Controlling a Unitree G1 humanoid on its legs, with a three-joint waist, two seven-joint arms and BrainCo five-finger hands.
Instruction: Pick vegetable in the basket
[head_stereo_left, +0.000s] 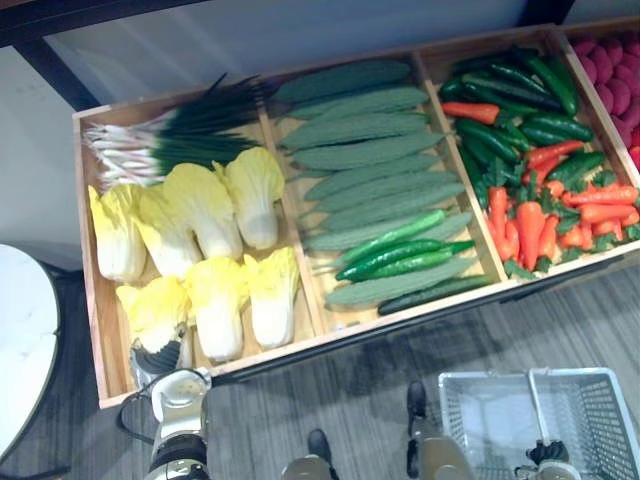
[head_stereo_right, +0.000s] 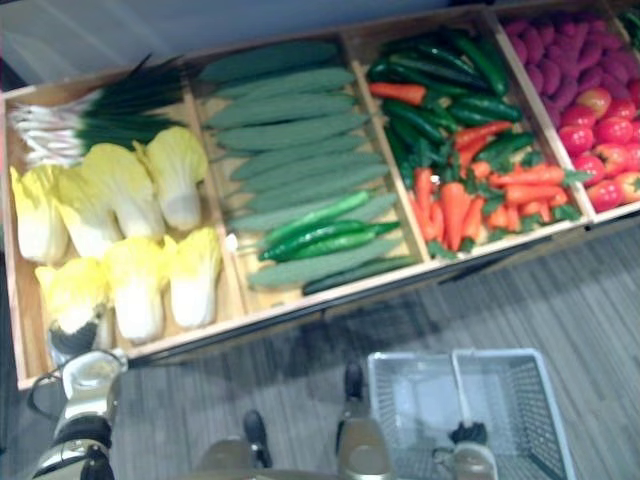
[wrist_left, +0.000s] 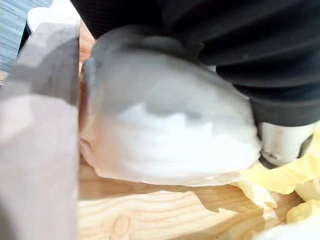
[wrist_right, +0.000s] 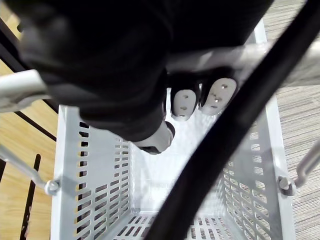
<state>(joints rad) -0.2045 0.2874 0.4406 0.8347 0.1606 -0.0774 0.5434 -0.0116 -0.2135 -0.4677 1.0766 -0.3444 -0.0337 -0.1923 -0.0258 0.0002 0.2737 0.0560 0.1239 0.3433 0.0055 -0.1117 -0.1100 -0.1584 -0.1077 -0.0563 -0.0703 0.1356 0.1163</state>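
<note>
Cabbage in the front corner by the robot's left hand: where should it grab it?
Grip the cabbage around its white stalk end, coming from the crate's front edge: that end lies toward the left hand, and the yellow leaves point away.

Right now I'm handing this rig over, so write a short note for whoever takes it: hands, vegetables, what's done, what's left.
Left hand: on the front-left cabbage in the crate; grip unclear.
Right hand: curled round the handle of the basket, which holds no vegetable.
Done: nothing picked yet.
Left: lift the cabbage out, put it in the basket.
</note>
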